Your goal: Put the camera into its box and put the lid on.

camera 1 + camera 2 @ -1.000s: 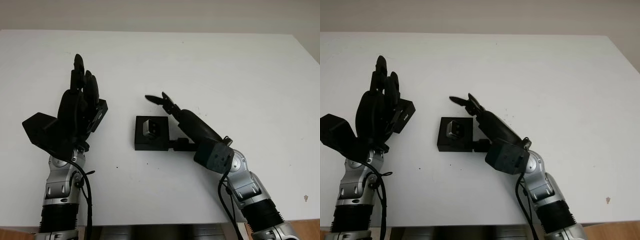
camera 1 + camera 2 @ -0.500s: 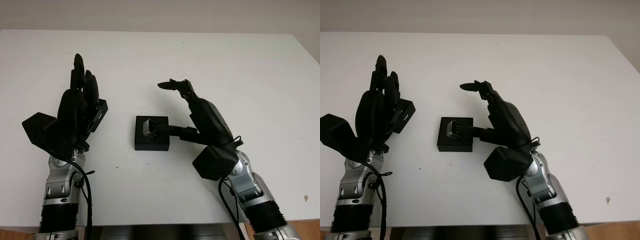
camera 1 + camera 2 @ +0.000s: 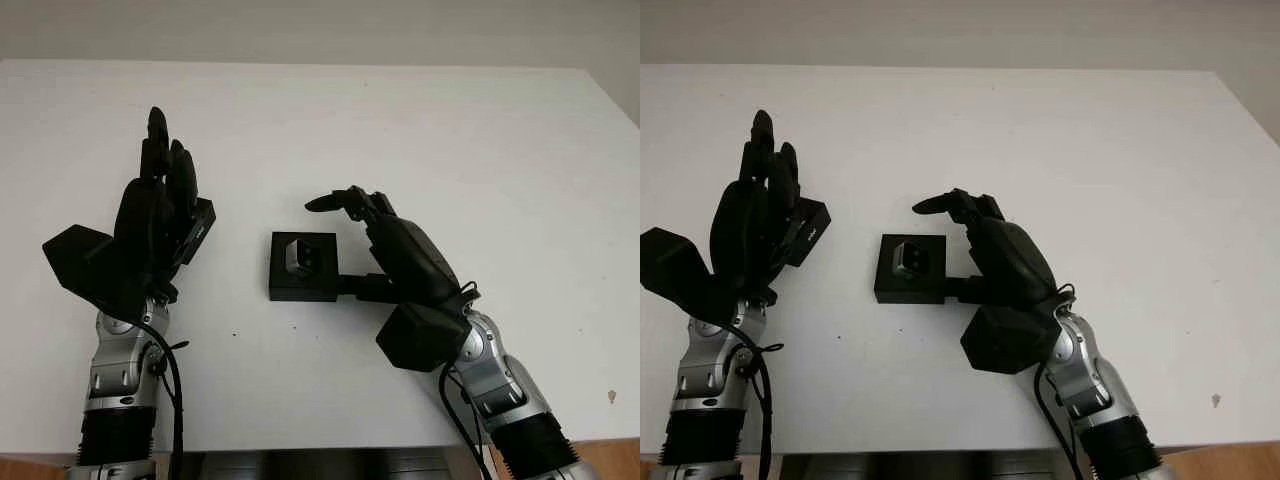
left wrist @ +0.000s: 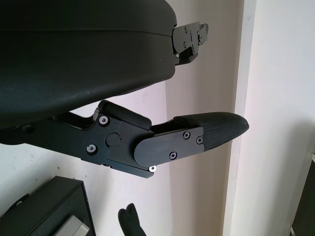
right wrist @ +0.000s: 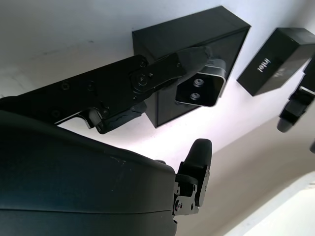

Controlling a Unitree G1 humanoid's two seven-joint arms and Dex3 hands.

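White tabletop (image 3: 450,130) filled the head camera's view, with a grey wall band beyond its far edge. Near the middle sat a small square black box (image 3: 303,266), open on top, with a silver-faced camera (image 3: 303,258) lying inside it. The right hand (image 3: 400,255) hovered just beside the box on the side toward the right edge; it held nothing, its upper fingers (image 3: 340,200) arched out past the box's far-right corner, while a lower finger reached level toward the box's right wall, whether touching it could not be told. Toward the left edge, the left hand (image 3: 150,225) stood raised with fingers pointing toward the far edge, open and empty. Partly hidden behind it lay a flat black rectangular lid (image 3: 198,228), well apart from the box.

From the left wrist, the left hand's black finger (image 4: 206,132) stretched out straight over bare white tabletop, gripping nothing; a corner of the box (image 4: 54,206) showed beyond it.

From the right wrist, the right hand's lower finger (image 5: 172,69) extended across the open box (image 5: 216,29), its tip just beside the camera (image 5: 201,88), whose two lenses faced outward; contact could not be told. Another fingertip (image 5: 197,155) hung clear of the box. The lid (image 5: 273,61), printed with white lettering, lay apart from the box.
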